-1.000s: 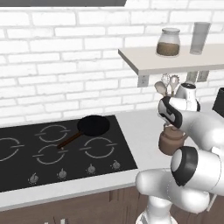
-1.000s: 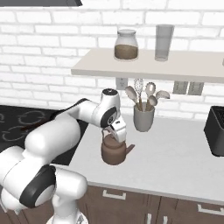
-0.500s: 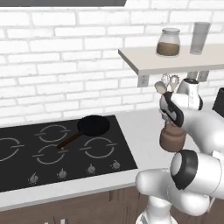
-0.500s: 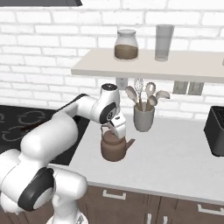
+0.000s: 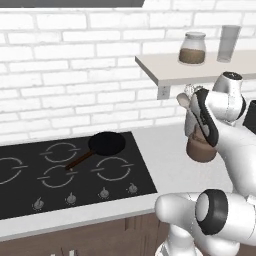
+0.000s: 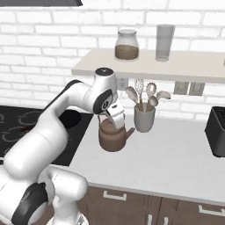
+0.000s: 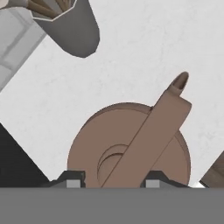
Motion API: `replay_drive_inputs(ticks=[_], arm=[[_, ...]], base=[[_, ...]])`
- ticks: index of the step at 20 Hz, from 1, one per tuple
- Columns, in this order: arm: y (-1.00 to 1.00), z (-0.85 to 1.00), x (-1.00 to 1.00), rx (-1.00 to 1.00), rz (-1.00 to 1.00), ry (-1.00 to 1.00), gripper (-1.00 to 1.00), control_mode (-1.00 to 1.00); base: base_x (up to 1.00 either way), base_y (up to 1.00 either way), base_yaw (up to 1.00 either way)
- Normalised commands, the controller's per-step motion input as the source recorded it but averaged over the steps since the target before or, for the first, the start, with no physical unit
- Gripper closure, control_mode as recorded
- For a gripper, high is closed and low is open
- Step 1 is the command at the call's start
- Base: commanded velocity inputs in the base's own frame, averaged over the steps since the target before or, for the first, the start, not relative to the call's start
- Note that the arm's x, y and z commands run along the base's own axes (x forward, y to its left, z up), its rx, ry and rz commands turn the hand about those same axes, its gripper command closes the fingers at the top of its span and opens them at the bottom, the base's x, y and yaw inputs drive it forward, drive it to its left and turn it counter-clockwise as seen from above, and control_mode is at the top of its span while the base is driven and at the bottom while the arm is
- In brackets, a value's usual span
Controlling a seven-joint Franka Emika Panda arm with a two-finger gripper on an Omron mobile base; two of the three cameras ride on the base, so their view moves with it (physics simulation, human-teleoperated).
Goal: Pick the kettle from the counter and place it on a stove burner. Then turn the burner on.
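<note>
The small copper-brown kettle (image 5: 201, 151) (image 6: 111, 138) hangs just above the pale counter (image 6: 176, 162), right of the black cooktop (image 5: 30, 200). My gripper (image 6: 115, 121) (image 5: 200, 131) comes down from above and is shut on its arched handle. In the hand view the kettle (image 7: 87, 148) lies right below, and the handle runs slantwise between my two fingertips (image 7: 74, 181). My gripper (image 7: 113, 183) sits over the lid. The largest stove burner (image 5: 9, 170) is a grey ring at the cooktop's left edge, partly cut off by the view.
A black frying pan (image 5: 106, 143) rests on the back right ring. A grey utensil jar (image 6: 144, 119) (image 7: 74, 30) stands close behind the kettle. Overhead, a shelf (image 6: 145, 66) carries a jar and a glass. A dark appliance (image 6: 217, 132) sits far right. Knobs (image 5: 103, 192) line the cooktop's front.
The fingers have stayed closed on the kettle's handle, and the kettle has risen slightly higher off the counter with the hand.
</note>
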Motion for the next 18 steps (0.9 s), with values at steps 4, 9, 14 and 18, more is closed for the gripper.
replay_drive_inputs(ticks=[4, 9, 14, 18], arm=[[0.09, 0.27, -0.12, 0.00, 0.00, -0.03, 1.00, -1.00], [0.13, 0.01, -0.07, 0.00, 0.02, -0.01, 1.00, -1.00], [0.24, 0.00, -0.11, 0.00, 0.03, -0.03, 1.00, 1.00], [0.00, 0.00, 0.00, 0.00, 0.00, 0.00, 1.00, 1.00]], base=[[0.00, 0.00, 0.00], [0.00, 0.00, 0.00], [-0.14, 0.37, 0.02], [-0.40, 1.00, 0.00]])
